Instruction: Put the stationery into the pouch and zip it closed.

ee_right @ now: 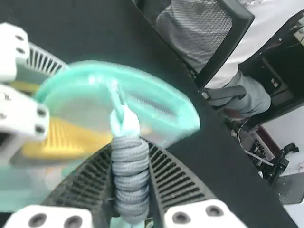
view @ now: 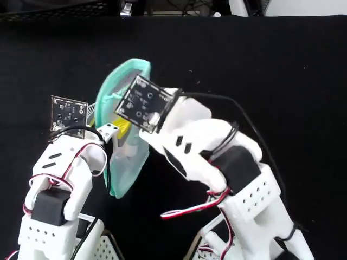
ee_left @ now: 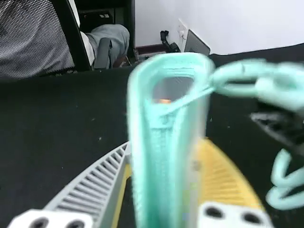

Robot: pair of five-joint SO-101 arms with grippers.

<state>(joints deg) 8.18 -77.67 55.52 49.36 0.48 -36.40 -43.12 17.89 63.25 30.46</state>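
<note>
High view: the pouch (view: pixel 129 162) is held on edge between the arms. Left wrist view: its rim is between the open jaws of the left gripper (ee_left: pixel 164 171). Right wrist view: the zip cord (ee_right: pixel 129 175) is clamped by the right gripper (ee_right: pixel 130 152); a straight pull along the zip is advised.

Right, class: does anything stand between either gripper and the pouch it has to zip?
Nothing visible does. The left gripper has its jaws closing on the edge of the pouch, and the right gripper has its jaws shut on the grey zip cord.
</note>
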